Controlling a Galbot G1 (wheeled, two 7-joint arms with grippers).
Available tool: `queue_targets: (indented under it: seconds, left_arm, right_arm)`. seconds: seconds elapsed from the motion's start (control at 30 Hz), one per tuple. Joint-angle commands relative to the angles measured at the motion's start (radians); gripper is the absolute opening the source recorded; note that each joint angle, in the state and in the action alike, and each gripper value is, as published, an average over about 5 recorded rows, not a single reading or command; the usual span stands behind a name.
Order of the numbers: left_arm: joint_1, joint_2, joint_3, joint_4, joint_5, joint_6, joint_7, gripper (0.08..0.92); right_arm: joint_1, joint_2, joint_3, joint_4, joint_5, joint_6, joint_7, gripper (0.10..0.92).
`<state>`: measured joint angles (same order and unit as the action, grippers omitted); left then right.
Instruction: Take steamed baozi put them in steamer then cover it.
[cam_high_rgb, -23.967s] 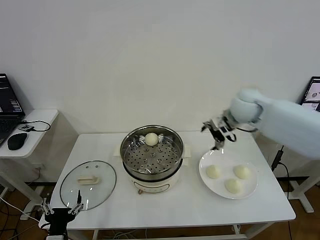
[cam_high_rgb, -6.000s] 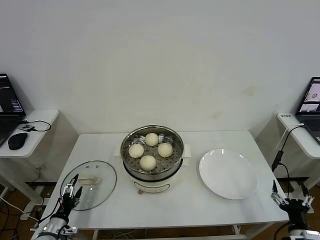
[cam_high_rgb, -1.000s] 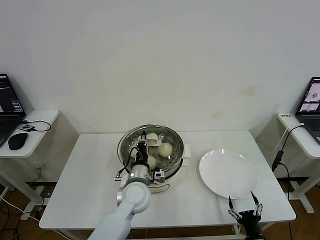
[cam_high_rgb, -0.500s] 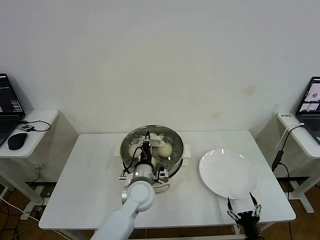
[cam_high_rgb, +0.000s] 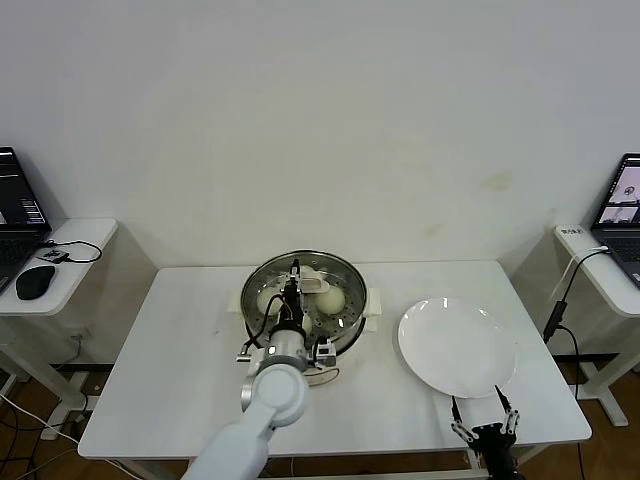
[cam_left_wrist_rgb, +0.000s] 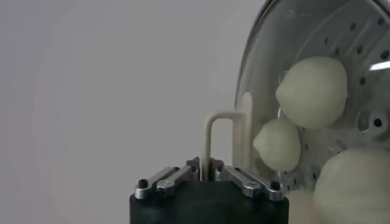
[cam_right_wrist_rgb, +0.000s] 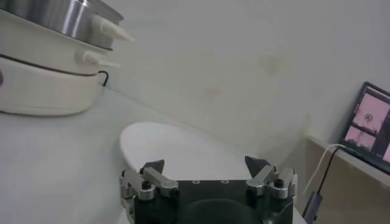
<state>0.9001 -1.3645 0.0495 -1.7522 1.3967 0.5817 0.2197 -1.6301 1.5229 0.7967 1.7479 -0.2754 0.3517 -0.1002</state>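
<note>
The steamer (cam_high_rgb: 343, 270) stands mid-table on its cream base (cam_high_rgb: 326, 374). My left gripper (cam_high_rgb: 293, 288) reaches over it and is shut on the cream handle (cam_left_wrist_rgb: 210, 137) of the glass cover (cam_left_wrist_rgb: 259, 58), which lies over the pot. Whether the cover rests on the rim I cannot tell. Through the glass I see baozi (cam_high_rgb: 331, 298) inside the pot; four show in the left wrist view (cam_left_wrist_rgb: 312, 91). My right gripper (cam_high_rgb: 478, 428) is open and empty at the table's front edge, below the plate. It also shows in the right wrist view (cam_right_wrist_rgb: 204, 165).
An empty white plate (cam_high_rgb: 457, 346) lies right of the steamer, also in the right wrist view (cam_right_wrist_rgb: 177, 143). A side table with a laptop and a mouse (cam_high_rgb: 34, 281) stands at the left. Another laptop (cam_high_rgb: 622, 192) stands at the far right.
My left gripper has carried the cover from the left of the table, centring it over the pot. My right gripper has come down to the front edge.
</note>
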Motion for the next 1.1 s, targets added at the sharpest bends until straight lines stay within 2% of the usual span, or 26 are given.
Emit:
queue_targets:
  seconds: [0.03,0.27,0.4,0.5,0.6,0.67,0.7,0.8,0.87,0.93,1.1]
  left_arm:
    - [0.057,0.030,-0.016,-0.122,-0.029,0.000,-0.016,0.381]
    - [0.235,0.095,-0.070,-0.339,-0.106,-0.017,-0.067,0.580]
    - [0.368,0.126,-0.130,-0.477,-0.260,-0.028,-0.136,0.692]
    - [0.492,0.138,-0.219,-0.545,-0.446,-0.050,-0.224,0.772]
    - [0.613,0.143,-0.346,-0.564,-0.721,-0.115,-0.390,0.813]
    - [0.682,0.142,-0.452,-0.539,-0.966,-0.235,-0.500,0.821]
    - [0.716,0.135,-0.508,-0.515,-1.100,-0.326,-0.524,0.821]
    - [0.804,0.105,-0.639,-0.417,-1.384,-0.633,-0.504,0.823]
    - [0.845,0.092,-0.678,-0.362,-1.478,-0.745,-0.475,0.823]
    - [0.882,0.088,-0.693,-0.332,-1.557,-0.785,-0.464,0.823]
    - [0.933,0.071,-0.708,-0.326,-1.666,-0.788,-0.429,0.823]
  right_arm:
    - [-0.002,0.000,-0.001,0.003,-0.002,0.001,0.000,0.823]
    - [-0.009,-0.010,-0.001,0.009,0.002,0.002,0.000,0.823]
    - [-0.009,-0.013,-0.009,0.012,0.006,0.002,0.001,0.823]
    - [-0.011,-0.016,-0.023,0.018,0.019,-0.001,-0.001,0.823]
    - [-0.017,-0.028,-0.045,0.030,0.054,-0.009,-0.007,0.823]
    - [-0.022,-0.044,-0.064,0.043,0.085,-0.019,-0.015,0.823]
    - [-0.025,-0.055,-0.077,0.051,0.101,-0.025,-0.019,0.823]
    - [-0.033,-0.085,-0.105,0.069,0.137,-0.042,-0.029,0.823]
    - [-0.037,-0.102,-0.117,0.076,0.153,-0.049,-0.033,0.823]
    - [-0.043,-0.117,-0.127,0.084,0.168,-0.056,-0.035,0.823]
    - [-0.074,-0.145,-0.145,0.122,0.203,-0.078,-0.045,0.823]
